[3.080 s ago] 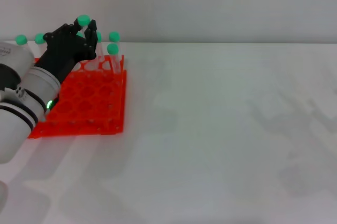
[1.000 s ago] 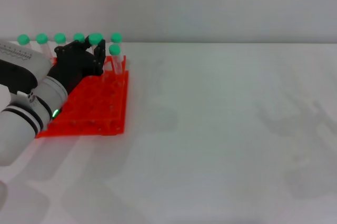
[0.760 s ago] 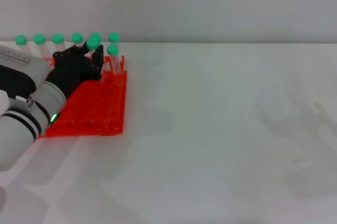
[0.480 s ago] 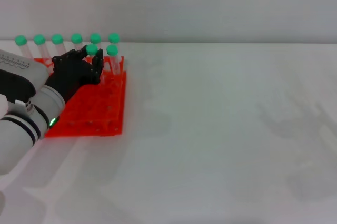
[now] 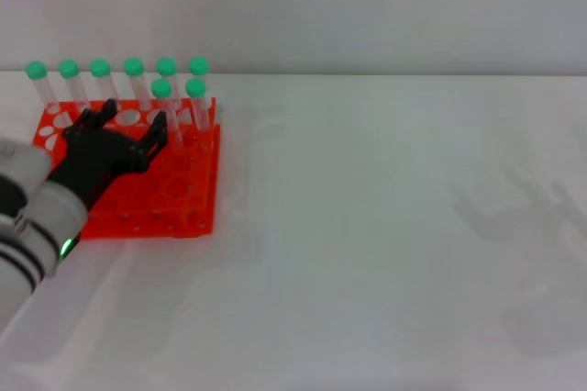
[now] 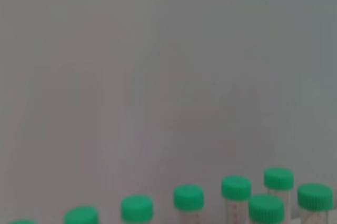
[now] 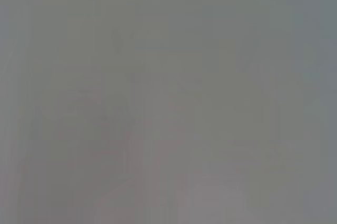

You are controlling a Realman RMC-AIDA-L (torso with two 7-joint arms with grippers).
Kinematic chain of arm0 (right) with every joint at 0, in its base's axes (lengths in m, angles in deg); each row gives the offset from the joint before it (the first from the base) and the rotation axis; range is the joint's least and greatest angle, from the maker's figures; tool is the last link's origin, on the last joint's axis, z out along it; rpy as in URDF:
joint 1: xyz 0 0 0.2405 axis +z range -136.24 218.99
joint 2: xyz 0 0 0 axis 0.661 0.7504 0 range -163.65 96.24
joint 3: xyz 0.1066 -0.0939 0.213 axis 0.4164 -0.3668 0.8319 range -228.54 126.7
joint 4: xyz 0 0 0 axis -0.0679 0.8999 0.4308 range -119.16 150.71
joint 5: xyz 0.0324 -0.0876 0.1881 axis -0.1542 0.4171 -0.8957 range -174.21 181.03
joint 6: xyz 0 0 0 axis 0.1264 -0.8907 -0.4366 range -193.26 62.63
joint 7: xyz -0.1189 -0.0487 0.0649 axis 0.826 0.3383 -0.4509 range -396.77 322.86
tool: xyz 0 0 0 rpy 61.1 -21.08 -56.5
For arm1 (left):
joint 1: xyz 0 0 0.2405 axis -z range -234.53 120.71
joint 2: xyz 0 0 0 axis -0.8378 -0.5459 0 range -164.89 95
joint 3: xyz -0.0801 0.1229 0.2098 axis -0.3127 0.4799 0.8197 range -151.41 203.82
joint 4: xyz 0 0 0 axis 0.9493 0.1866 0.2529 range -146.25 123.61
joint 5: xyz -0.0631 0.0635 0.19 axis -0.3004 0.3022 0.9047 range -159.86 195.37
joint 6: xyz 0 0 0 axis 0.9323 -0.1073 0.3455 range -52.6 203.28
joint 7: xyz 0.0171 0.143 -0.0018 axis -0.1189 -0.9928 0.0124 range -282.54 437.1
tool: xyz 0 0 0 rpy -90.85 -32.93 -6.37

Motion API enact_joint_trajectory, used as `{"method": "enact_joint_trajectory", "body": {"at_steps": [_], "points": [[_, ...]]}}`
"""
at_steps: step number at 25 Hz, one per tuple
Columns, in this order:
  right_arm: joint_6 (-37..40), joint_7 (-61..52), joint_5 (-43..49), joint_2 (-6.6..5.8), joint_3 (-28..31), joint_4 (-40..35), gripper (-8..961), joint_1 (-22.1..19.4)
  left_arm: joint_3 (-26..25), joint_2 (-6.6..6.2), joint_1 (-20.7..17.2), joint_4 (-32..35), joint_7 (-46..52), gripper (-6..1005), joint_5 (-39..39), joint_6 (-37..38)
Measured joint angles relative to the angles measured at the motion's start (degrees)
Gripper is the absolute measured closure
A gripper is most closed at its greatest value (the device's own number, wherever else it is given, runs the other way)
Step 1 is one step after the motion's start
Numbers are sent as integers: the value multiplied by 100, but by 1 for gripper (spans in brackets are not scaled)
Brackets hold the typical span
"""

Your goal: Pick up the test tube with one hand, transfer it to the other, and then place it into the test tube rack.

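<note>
The left arm (image 5: pixel 23 226) runs off the head view's left edge. The left hand (image 5: pixel 101 148) covers part of the test tube rack (image 5: pixel 183 198). In the left wrist view the tubes' green caps (image 6: pixel 236 187) are blurred and their bodies cut off.

test tube rack (image 5: pixel 174 191): showing bright orange-red, patterned with a grid of round holes
test tube (image 5: pixel 162 102): wearing a green cap over a clear body (same as the other tubes (image 5: pixel 101 81))
left hand (image 5: pixel 96 157): showing black, its fingers (image 5: pixel 154 132) black too
arm (image 5: pixel 27 217): showing white with black bands, a small green light glowing
counter (image 5: pixel 385 226): lying plain white
</note>
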Motion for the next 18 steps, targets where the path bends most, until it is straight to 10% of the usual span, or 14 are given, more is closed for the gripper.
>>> {"method": "enact_joint_trajectory", "body": {"at_steps": [10,18], "points": [[2,53,0,0,471,181,133,-77,37,72,-1510,158,209,227,-1013,-2224],[40,220,-68,3,630,638,133,28,36,90,-1667,829,1570,202,-2430,-2871]]}}
